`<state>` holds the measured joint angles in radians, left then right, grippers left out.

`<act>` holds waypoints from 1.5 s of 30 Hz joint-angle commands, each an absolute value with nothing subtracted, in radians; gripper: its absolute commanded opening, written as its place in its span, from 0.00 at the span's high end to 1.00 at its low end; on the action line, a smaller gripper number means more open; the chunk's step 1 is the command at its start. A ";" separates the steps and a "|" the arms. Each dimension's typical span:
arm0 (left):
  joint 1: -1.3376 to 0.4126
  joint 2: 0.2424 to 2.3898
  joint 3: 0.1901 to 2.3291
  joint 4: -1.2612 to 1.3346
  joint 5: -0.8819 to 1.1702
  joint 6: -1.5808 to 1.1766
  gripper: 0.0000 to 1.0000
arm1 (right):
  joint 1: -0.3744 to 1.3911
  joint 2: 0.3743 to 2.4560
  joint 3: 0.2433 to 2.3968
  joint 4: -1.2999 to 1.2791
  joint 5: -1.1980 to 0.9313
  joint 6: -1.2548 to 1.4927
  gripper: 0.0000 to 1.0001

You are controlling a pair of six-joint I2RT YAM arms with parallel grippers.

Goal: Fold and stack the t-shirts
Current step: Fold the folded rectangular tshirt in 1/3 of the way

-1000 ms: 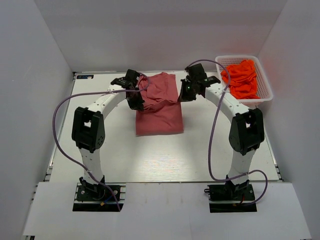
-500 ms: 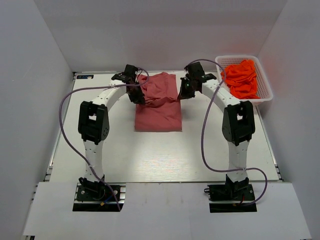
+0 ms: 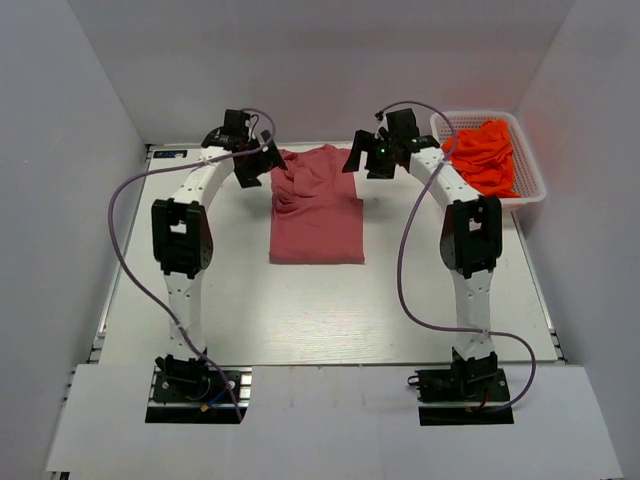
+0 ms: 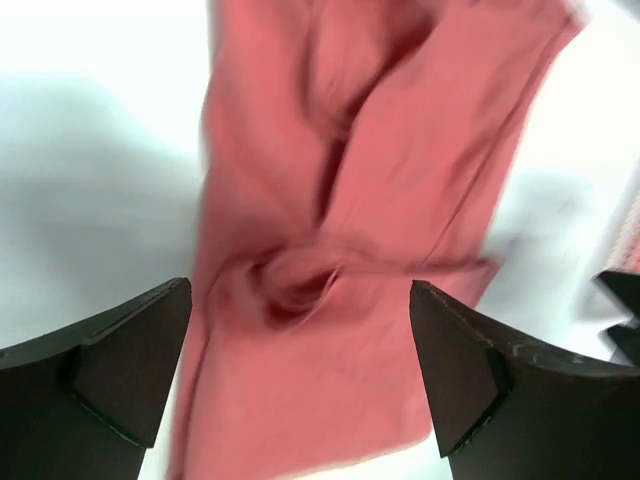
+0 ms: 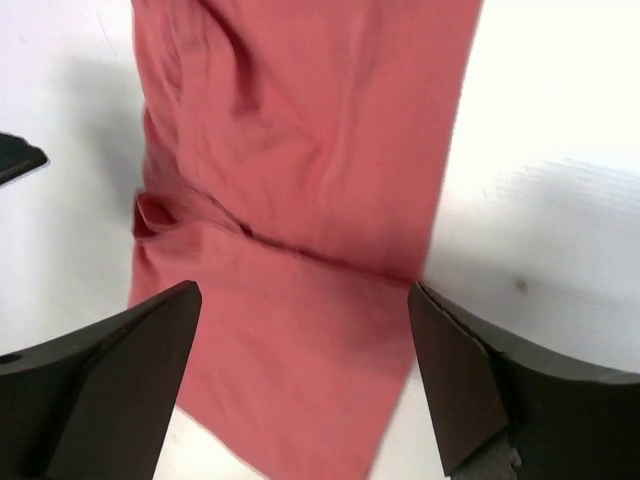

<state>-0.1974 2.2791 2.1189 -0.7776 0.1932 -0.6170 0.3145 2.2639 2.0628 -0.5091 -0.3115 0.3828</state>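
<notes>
A rose-red t-shirt [image 3: 317,208] lies folded into a long strip at the middle back of the white table [image 3: 300,310], rumpled at its far end. My left gripper [image 3: 256,165] hangs open above its far left corner, nothing between the fingers [image 4: 120,370]; the cloth [image 4: 360,200] shows below them. Open too, my right gripper [image 3: 365,160] hovers over the far right corner, with the shirt [image 5: 300,200] beneath its empty fingers [image 5: 480,390]. Bright orange t-shirts [image 3: 483,155] are heaped in a basket at the back right.
The white mesh basket [image 3: 535,190] stands at the table's back right corner, close to the right arm. White walls close in the table on the left, back and right. Purple cables loop beside both arms.
Both grippers have opened and let go of the rose-red shirt's folded-over edge, then moved toward the back. The shirt's folded-over edge has dropped onto its middle.
</notes>
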 commanded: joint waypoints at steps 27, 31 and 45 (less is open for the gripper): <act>-0.238 2.181 1.813 -0.617 0.222 -0.462 0.27 | 0.318 2.118 1.692 -0.366 -0.262 0.342 0.15; -0.247 2.258 1.888 -0.652 0.233 -0.451 0.39 | 0.316 2.198 1.784 -0.371 -0.241 0.341 0.26; -0.256 2.237 1.890 -0.604 0.262 -0.459 0.97 | 0.314 2.296 1.812 -0.311 -0.235 0.353 0.62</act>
<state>-0.2512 2.2990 1.8576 -0.6189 0.2359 -0.4572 0.3180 2.2726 1.7676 -0.3504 -0.2375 0.3538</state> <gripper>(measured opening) 0.071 0.424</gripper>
